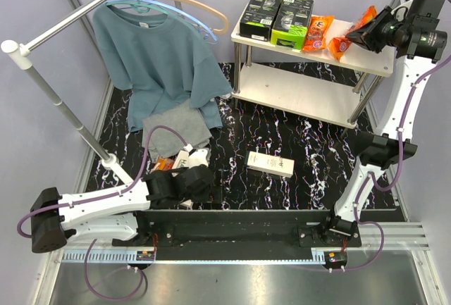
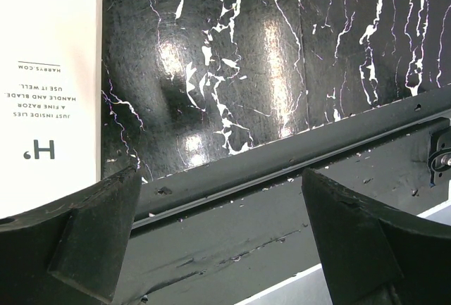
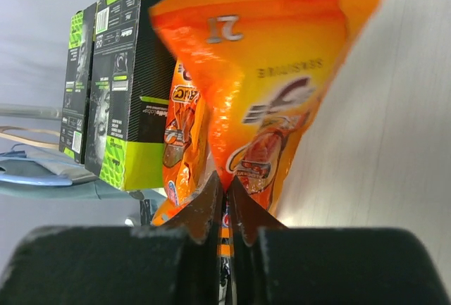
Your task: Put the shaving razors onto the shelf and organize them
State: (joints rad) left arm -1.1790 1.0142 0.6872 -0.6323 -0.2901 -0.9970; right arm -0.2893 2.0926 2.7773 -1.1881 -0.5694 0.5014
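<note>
Orange "SENSITIVE" pack (image 3: 282,72) pinched in right gripper (image 3: 227,185); left gripper (image 2: 220,185) spread by "HARRYS.COM" box (image 2: 49,79)

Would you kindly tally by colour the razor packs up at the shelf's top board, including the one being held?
Black-and-lime boxes: 2
Orange blister packs: 2, one pinched in the right end effector
Total: 4

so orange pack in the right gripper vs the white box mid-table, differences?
Look: the orange pack is glossy and flat; the white box is a slim carton.
Grip: the right gripper pinches the orange pack; the white box lies free.
Place: orange pack up over the shelf top; white box flat on the black mat.
Both are razor packs.
</note>
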